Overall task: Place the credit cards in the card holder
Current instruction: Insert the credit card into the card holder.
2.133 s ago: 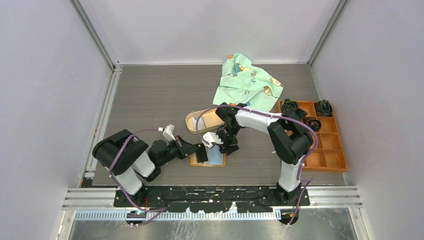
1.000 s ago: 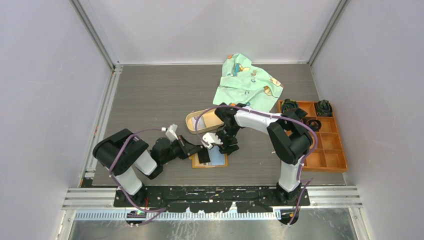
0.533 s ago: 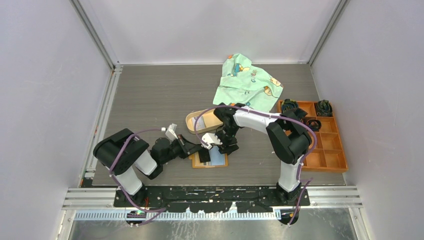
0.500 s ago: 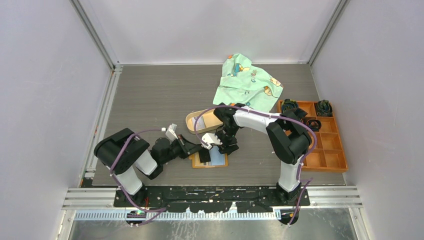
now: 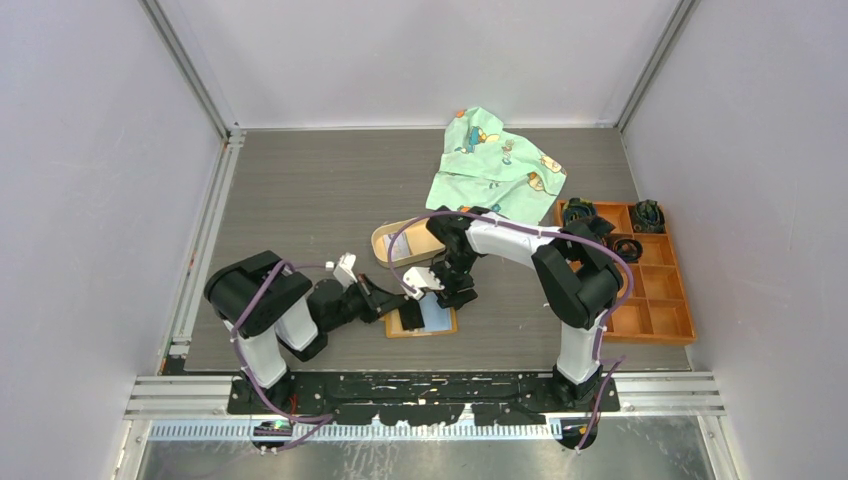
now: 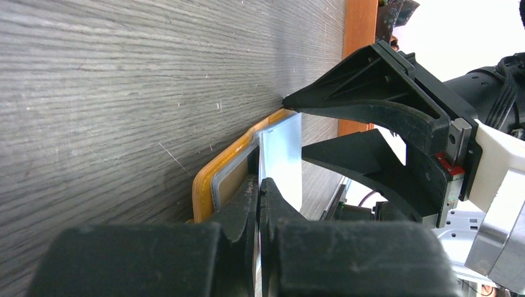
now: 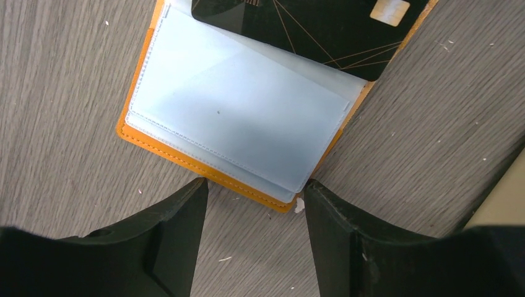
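The orange card holder (image 5: 425, 321) lies open on the table, its light blue plastic sleeves (image 7: 241, 117) facing up. My left gripper (image 5: 401, 303) is shut on a black credit card (image 6: 282, 161), held edge-on at the holder's left rim (image 6: 207, 182). The card is over the holder's left half. My right gripper (image 5: 440, 293) is open, its fingers (image 7: 164, 226) straddling the holder's right orange edge (image 7: 204, 172) just above the table.
An oval tan tray (image 5: 403, 244) sits just behind the holder. A green patterned cloth (image 5: 495, 165) lies at the back. An orange compartment box (image 5: 640, 270) with dark parts stands at the right.
My left arm has shifted slightly right, keeping its gripper and card over the holder's left edge. The right gripper has stayed at the holder's upper right.
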Tool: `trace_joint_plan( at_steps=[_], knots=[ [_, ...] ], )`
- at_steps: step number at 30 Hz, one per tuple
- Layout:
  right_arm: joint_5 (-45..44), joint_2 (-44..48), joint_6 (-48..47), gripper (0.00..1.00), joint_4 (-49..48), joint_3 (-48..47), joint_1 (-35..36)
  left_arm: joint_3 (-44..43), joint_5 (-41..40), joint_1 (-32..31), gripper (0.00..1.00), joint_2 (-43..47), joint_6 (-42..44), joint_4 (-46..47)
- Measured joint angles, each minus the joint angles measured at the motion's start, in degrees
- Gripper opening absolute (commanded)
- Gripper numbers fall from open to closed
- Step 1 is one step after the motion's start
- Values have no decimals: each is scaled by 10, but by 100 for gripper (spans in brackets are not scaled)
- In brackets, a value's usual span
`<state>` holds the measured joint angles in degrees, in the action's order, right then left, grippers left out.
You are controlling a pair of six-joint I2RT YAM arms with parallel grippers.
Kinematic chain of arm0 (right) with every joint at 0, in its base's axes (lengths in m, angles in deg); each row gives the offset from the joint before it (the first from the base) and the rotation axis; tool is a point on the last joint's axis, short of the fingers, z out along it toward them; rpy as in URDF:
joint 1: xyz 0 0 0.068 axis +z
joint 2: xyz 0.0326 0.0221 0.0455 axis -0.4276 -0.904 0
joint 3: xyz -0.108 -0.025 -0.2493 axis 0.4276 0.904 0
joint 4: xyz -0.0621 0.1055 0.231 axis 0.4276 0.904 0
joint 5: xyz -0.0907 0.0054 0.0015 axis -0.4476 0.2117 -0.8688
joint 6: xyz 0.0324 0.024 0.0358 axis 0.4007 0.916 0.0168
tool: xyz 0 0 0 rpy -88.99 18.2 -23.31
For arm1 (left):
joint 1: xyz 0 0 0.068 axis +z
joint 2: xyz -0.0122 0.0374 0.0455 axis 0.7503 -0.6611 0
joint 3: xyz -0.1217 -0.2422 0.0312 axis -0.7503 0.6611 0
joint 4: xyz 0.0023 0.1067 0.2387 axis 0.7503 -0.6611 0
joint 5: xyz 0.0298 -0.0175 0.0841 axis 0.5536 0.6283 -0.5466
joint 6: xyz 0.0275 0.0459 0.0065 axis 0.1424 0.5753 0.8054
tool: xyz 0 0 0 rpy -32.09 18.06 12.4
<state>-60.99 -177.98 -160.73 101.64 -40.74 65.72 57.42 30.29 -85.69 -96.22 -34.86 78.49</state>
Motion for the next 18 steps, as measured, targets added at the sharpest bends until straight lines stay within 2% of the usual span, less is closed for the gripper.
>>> trace_joint_plan(
  at_steps=[18],
  knots=[
    [-6,-1,0,64,2,-2,4,9,-50,-39,0,1,-11,5]
  ],
)
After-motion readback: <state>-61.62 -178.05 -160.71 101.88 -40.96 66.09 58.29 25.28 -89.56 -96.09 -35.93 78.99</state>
